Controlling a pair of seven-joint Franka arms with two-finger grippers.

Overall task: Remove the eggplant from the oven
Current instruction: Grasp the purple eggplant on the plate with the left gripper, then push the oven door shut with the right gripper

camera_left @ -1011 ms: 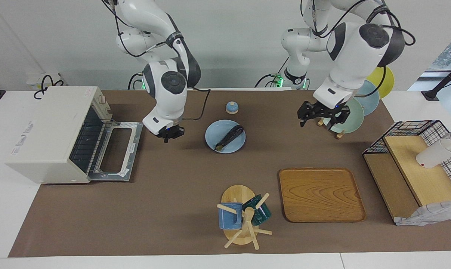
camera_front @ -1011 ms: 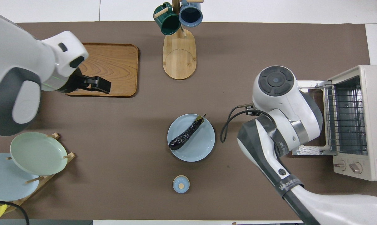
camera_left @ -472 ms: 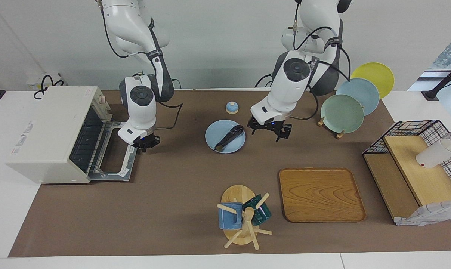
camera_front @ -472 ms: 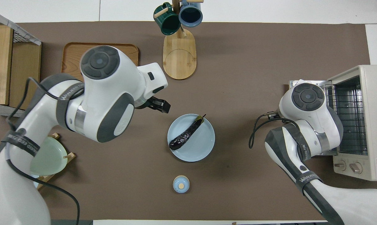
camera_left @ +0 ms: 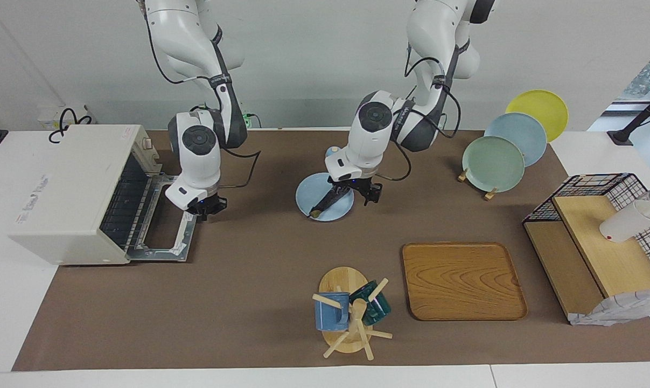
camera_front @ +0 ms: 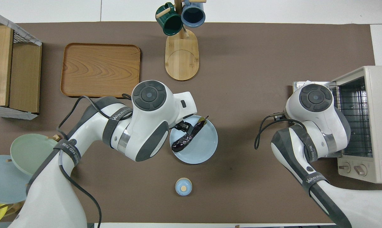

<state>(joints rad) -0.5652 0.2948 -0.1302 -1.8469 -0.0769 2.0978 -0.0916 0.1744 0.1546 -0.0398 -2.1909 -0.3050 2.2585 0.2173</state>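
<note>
Eggplant (camera_left: pixel 330 198) lies on the blue plate (camera_left: pixel 340 213) beneath the open left gripper (camera_left: pixel 353 194); closed right gripper (camera_left: pixel 206 207) hangs over the oven (camera_left: pixel 71 188) door

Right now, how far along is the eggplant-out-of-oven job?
Done: the eggplant lies on the blue plate, out of the oven, whose door is down. In hand: the left pincer, open, is over the plate at the eggplant; nothing is gripped. The right pincer, shut, hangs over the door's edge. Left: little visible.
</note>
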